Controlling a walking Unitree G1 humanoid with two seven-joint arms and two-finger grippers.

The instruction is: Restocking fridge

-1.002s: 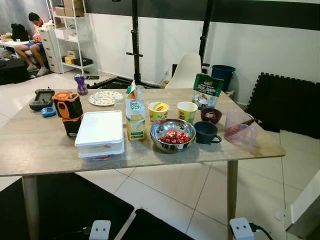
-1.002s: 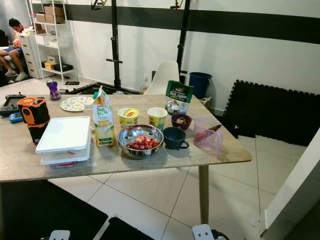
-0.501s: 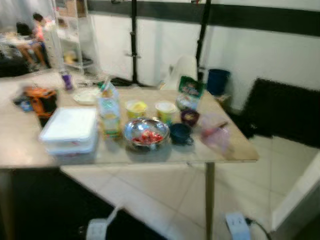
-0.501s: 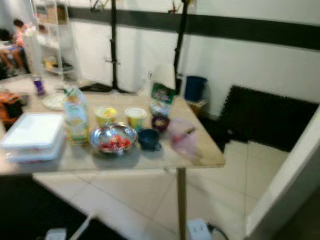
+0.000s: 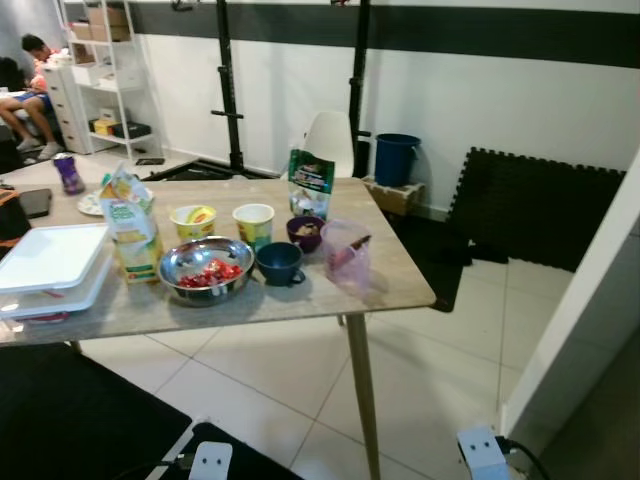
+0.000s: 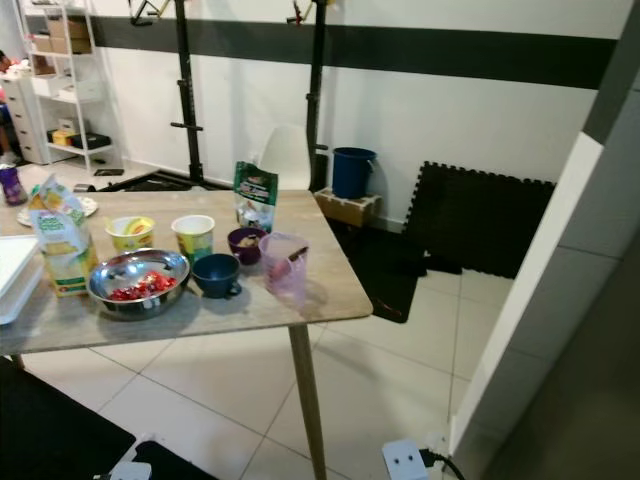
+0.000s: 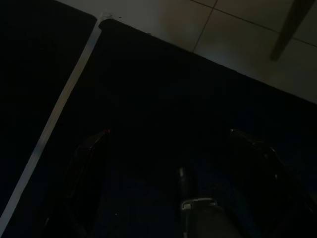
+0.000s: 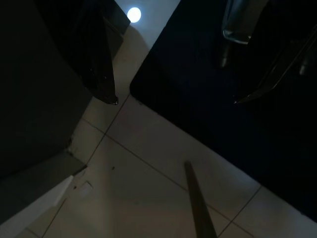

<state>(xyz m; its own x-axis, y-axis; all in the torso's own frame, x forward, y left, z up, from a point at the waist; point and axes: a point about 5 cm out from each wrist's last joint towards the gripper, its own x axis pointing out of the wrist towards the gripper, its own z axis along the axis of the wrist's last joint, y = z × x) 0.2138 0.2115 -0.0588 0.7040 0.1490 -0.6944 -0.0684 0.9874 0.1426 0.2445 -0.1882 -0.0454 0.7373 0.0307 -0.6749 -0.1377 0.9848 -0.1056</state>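
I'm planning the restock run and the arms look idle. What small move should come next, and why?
Probably step toward the table and square up to it. Both arms hang low: the left pincer hovers open over a dark mat, the right pincer open over floor tiles. The juice carton, steel bowl and cups sit well ahead, likely beyond reach.

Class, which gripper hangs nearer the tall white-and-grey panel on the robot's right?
Right. The right gripper hangs over white floor tiles beside the tall white-and-grey panel; the left gripper hangs over the black floor mat, farther away.
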